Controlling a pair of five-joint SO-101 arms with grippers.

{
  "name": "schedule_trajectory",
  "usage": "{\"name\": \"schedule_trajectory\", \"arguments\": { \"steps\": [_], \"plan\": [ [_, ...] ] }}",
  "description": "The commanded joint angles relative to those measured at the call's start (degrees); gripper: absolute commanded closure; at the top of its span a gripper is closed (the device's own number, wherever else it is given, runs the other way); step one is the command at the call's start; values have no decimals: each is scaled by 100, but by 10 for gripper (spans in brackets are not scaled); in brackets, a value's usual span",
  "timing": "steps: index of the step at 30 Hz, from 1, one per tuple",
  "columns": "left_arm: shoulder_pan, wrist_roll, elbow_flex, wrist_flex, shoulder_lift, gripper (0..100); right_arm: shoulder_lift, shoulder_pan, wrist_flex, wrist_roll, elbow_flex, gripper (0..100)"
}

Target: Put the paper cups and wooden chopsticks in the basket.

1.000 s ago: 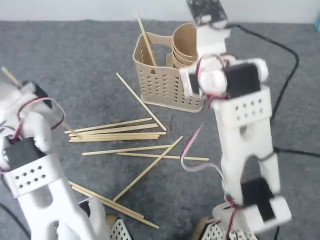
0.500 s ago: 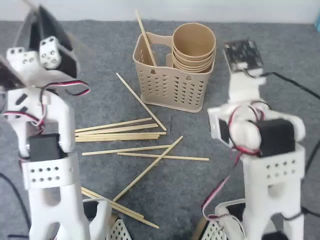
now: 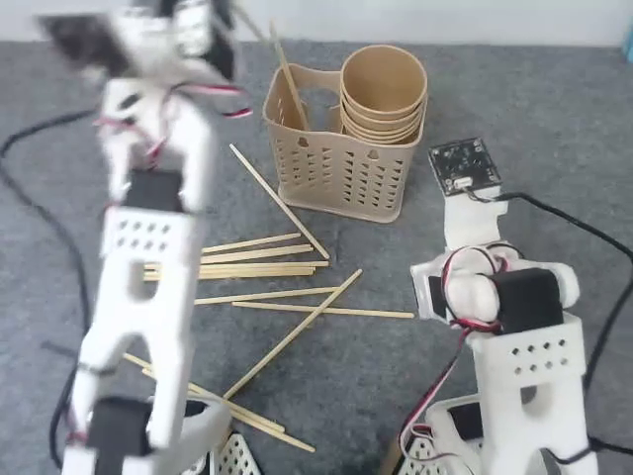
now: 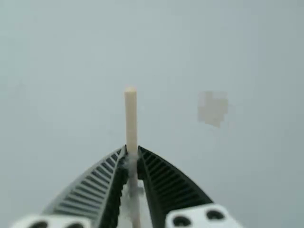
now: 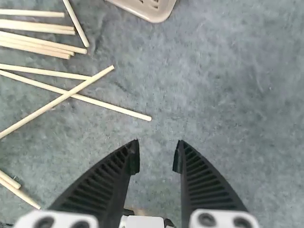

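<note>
The paper cups (image 3: 384,84) are sitting nested in one stack in the right half of the basket (image 3: 336,183), which is standing at the far middle of the grey surface (image 3: 554,109), so that part of the task is looking finished as far as these views are showing. The chopstick part is only getting started: one standing chopstick (image 3: 287,74) is leaning in the left half of the basket, its top poking up above the rim. The left arm (image 3: 148,247) is standing tall at the far left, just beside the basket, and the left jaws are clenching a held chopstick (image 4: 130,118) that is jutting straight out past their tips against a plain pale background. This one is probably being brought to the basket, though it is not yet inside. A good many loose chopsticks (image 3: 247,265) are lying on the surface nearer than the basket, some bundled side by side at the left, some crossing one another in the middle, and a few near the left arm's base. The right arm (image 3: 514,336) is sitting at the near right, well apart from the basket, and the right jaws are hanging released with nothing between them over bare surface, with the closest sticks lying just beyond their tips.
</note>
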Motion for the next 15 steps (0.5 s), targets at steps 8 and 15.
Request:
{"name": "schedule_trajectory", "arguments": {
  "steps": [8, 15],
  "plan": [
    [325, -105, -400, 527, 440, 987, -163, 75, -189, 79, 9, 865],
    [290, -818, -233, 536, 747, 827, -154, 84, -207, 79, 18, 862]
  ]
}}
